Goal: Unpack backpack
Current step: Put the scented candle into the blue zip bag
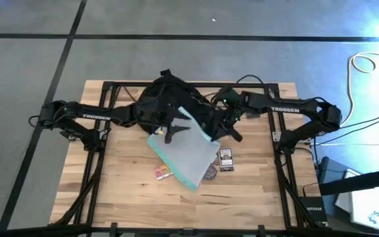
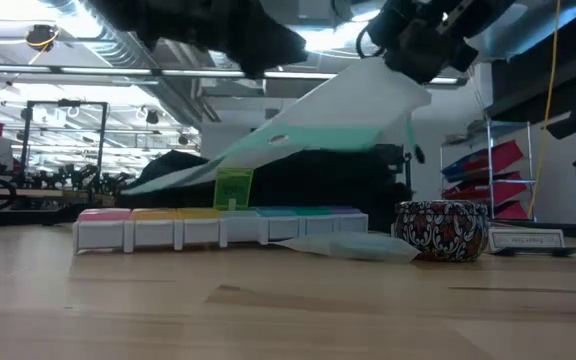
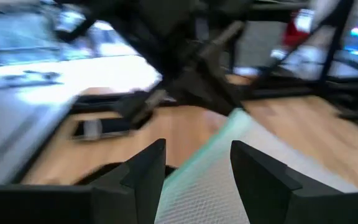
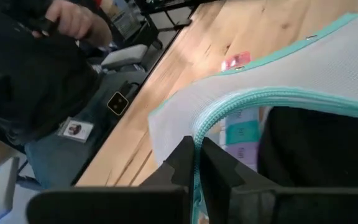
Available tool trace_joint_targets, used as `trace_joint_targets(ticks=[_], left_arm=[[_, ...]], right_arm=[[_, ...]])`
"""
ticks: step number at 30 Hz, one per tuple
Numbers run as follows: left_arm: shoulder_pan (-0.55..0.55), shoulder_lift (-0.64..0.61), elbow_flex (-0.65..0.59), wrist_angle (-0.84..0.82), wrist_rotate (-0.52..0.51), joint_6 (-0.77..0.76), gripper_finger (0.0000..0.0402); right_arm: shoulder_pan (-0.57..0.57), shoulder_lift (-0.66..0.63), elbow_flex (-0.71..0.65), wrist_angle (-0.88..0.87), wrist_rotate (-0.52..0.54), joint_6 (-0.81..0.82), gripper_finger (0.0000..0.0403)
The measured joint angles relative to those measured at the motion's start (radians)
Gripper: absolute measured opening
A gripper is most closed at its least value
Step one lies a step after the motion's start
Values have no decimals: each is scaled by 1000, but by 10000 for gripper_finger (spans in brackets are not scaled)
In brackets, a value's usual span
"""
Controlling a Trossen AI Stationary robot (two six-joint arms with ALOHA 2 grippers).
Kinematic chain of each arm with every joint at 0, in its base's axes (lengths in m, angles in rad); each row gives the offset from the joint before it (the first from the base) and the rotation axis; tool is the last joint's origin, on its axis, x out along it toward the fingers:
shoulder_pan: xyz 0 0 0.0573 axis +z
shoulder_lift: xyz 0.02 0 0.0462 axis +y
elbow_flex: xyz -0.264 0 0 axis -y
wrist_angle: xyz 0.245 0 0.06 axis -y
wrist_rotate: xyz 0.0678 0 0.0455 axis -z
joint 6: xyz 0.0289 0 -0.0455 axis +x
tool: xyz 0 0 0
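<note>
backpack (image 1: 160,100) lain at table's (image 1: 124,197) far edge, judged soft, floppy; best taken by strap or loop | right gripper (image 4: 197,163) pinched shut on pouch (image 1: 184,149) zip edge, pouch lifted | left gripper (image 3: 196,167) held open over pouch

Bare counter (image 1: 117,191) open along the front, pill organiser (image 2: 218,227), patterned tin (image 2: 443,230) and raised mesh pouch (image 1: 183,148) crowding the middle, backpack (image 1: 166,99) blocking the back
</note>
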State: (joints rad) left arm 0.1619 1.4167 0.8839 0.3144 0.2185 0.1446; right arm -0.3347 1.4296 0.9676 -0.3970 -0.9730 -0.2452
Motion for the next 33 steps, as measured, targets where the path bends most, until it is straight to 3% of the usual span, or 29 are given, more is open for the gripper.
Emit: trace_joint_targets(ticks=[2, 7, 12, 23, 30, 33], left_arm=[[-8, 37, 61, -101, 60, 43, 166], [-41, 143, 177, -188, 11, 97, 166], [-33, 211, 291, -333, 72, 108, 166], [-68, 273, 354, -444, 73, 152, 166], [-73, 270, 354, -441, -38, 199, 164], [-80, 270, 354, -438, -104, 230, 142]], right_arm=[[28, 0, 0, 4, 28, 4, 0], [62, 0, 2, 9, 89, 10, 0], [60, 0, 2, 8, 104, 37, 0], [59, 0, 2, 7, 162, 39, 0], [59, 0, 2, 3, 173, 39, 0], [59, 0, 2, 3, 178, 39, 0]])
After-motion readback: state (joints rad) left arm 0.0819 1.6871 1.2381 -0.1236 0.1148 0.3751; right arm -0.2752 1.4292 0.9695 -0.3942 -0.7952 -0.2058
